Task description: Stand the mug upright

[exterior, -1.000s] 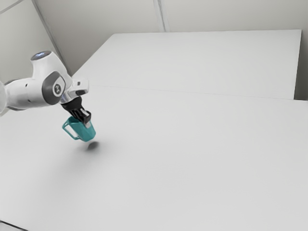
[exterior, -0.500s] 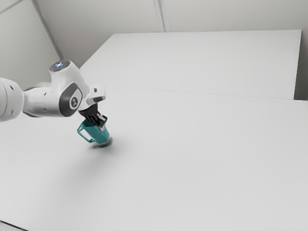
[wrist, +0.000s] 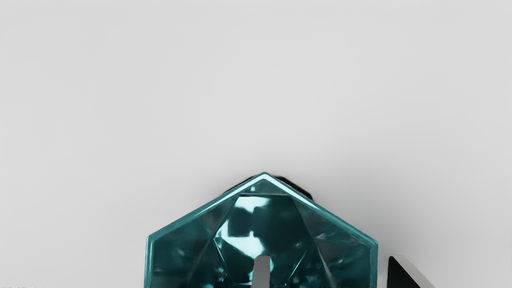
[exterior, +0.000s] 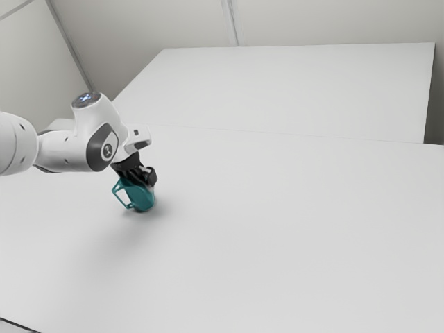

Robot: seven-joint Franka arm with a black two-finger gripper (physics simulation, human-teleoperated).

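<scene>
In the exterior view my gripper (exterior: 146,180) is at the top of the teal mug (exterior: 141,200), whose base is down at the table (exterior: 277,229). The mug looks roughly upright, perhaps slightly tilted, with its handle toward the exterior view's left. From the wrist view, I look into the faceted mug (wrist: 176,256). The gripper (wrist: 326,258) stands open across the mug's wall: one finger (wrist: 261,272) is inside the mug, the other outside it, with space between them and the wall. The mug's lower outside is mostly hidden beneath its rim in that view.
The white tabletop stretches toward the exterior view's right, and a second white surface (exterior: 298,90) lies beyond a thin seam. Pale walls (exterior: 152,24) stand behind. A dark line (exterior: 19,325) crosses the exterior view's lower left corner.
My hand carried the tilted mug toward the exterior view's right and lowered it. The fingers have since spread apart, and the mug has swung closer to upright on the table.
</scene>
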